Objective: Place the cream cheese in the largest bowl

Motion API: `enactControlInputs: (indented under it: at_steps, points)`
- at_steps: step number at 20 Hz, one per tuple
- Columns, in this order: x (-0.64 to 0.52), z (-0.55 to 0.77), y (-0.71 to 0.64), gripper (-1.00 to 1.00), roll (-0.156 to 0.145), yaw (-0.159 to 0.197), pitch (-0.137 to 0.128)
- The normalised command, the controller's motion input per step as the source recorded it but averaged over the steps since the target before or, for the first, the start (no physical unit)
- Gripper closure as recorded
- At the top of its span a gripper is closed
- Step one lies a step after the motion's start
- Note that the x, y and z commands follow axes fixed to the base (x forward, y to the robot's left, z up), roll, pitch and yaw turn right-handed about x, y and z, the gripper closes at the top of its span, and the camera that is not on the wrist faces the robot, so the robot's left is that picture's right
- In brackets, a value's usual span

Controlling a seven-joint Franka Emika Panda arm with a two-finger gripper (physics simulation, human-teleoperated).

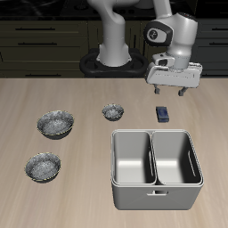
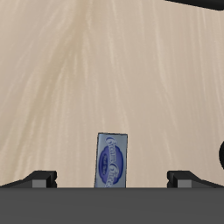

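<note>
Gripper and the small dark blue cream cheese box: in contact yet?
Apart. In the exterior view the gripper hangs above the small dark blue cream cheese box, bare wooden table showing between them. The wrist view shows the box lying clear of both fingertips.

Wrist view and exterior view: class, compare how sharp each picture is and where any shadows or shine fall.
Exterior view: soft, even light; the metal tub shows pale shine on its inner walls, and the cream cheese is too small for its label to be read. Wrist view: the box and its oval label are sharper, the table is evenly lit, and the fingertips look dark.
</note>
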Motion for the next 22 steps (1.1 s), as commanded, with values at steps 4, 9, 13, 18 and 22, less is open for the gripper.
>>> enactControlInputs:
  at_steps: [4, 9, 13, 18, 22]
  points:
    - [0.09, -0.32, -0.11, -1.0, -0.01, 0.035, 0.017]
    - [-0.04, -0.24, -0.05, -1.0, 0.003, 0.01, -0.011]
    - [-0.01, -0.23, -0.1, -1.0, -0.006, -0.007, 0.016]
    - [0.0, -0.3, 0.0, -1.0, 0.014, 0.0, 0.055]
    - [0.03, -0.18, 0.02, -1.0, 0.032, 0.002, 0.023]
